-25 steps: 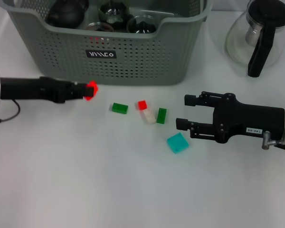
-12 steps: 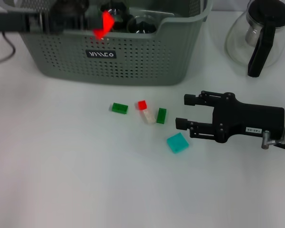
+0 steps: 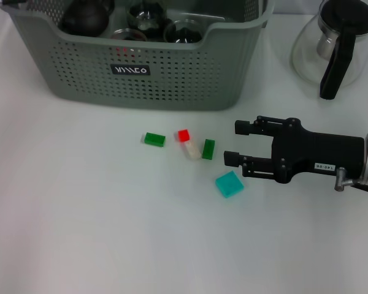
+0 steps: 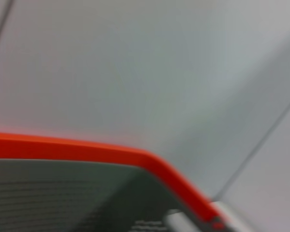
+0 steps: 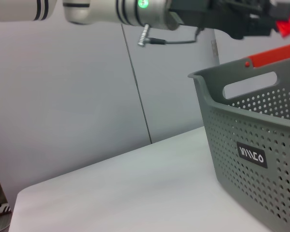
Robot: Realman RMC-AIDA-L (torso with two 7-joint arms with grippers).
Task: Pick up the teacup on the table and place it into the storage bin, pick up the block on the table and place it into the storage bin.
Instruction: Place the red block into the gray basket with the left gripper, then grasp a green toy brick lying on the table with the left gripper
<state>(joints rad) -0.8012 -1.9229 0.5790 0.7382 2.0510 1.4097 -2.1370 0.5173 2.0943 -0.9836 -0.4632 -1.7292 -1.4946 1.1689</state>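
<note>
Storage bin: head view, at the table's far side, dark teaware inside. Left arm, over the rim half a second ago with a red block, is now gone from this view. Five blocks remain; right gripper, jaws apart, hovers beside the teal block.
Left wrist view: blurred; jaws cannot be told.
Right wrist view: left gripper above the bin with the red block; delivery judged unfinished.

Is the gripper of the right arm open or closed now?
Open. In the head view the right gripper shows its two black fingers apart with bare table between them, near the teal block, holding nothing.
</note>
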